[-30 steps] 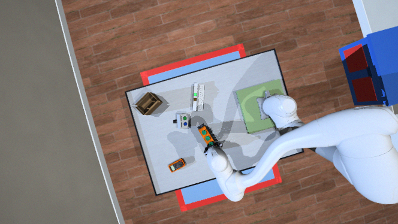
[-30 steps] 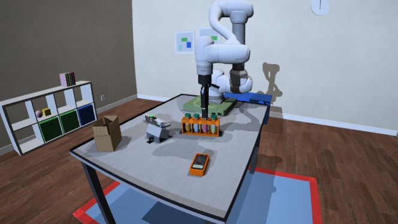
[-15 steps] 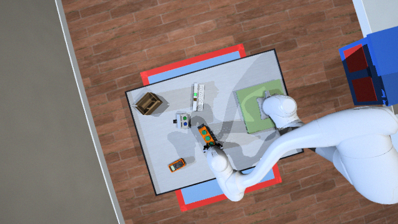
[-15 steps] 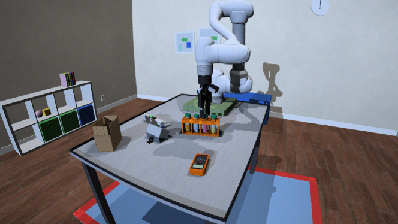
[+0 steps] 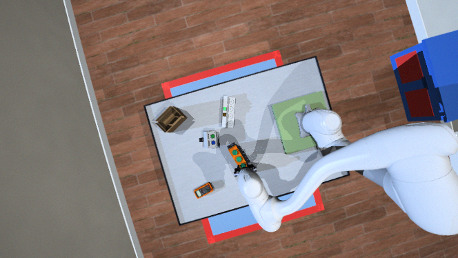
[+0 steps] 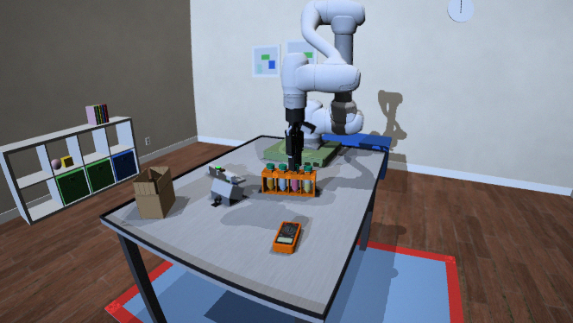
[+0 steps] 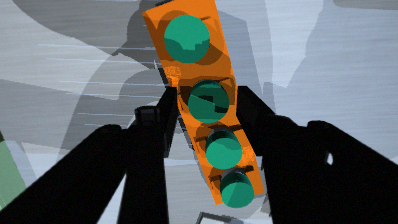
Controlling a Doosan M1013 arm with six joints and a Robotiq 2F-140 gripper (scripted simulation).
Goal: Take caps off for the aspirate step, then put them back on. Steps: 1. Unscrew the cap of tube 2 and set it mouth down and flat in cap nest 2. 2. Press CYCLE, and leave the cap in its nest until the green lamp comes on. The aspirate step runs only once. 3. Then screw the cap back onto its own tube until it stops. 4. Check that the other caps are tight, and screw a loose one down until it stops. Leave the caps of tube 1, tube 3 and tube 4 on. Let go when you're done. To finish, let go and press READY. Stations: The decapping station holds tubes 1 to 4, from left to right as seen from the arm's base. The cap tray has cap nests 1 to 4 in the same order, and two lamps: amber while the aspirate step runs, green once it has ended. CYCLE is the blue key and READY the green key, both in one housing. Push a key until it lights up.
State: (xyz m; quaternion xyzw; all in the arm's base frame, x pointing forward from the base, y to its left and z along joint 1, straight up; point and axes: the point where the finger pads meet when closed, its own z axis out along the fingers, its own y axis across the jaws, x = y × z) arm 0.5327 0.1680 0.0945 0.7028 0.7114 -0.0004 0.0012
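Observation:
The orange tube rack point(image 6: 288, 181) stands mid-table with four green-capped tubes; it also shows in the top view point(image 5: 238, 158) and in the wrist view point(image 7: 205, 100). My gripper point(image 6: 294, 166) hangs straight down over the rack, second tube from the right in the front view. In the wrist view my gripper point(image 7: 207, 101) straddles that tube's cap point(image 7: 208, 101), with the fingers open and a small gap on each side. The cap sits on its tube. The cap tray point(image 5: 228, 111) shows a lit green lamp point(image 5: 224, 109), and its nests look empty. The key housing point(image 5: 211, 139) carries the green and blue keys.
A cardboard box point(image 6: 154, 192) stands at the table's left end. An orange multimeter point(image 6: 286, 237) lies near the front edge. A green mat point(image 5: 293, 121) lies under the arm's base. The key housing point(image 6: 226, 192) and the cap tray point(image 6: 224, 173) stand just left of the rack.

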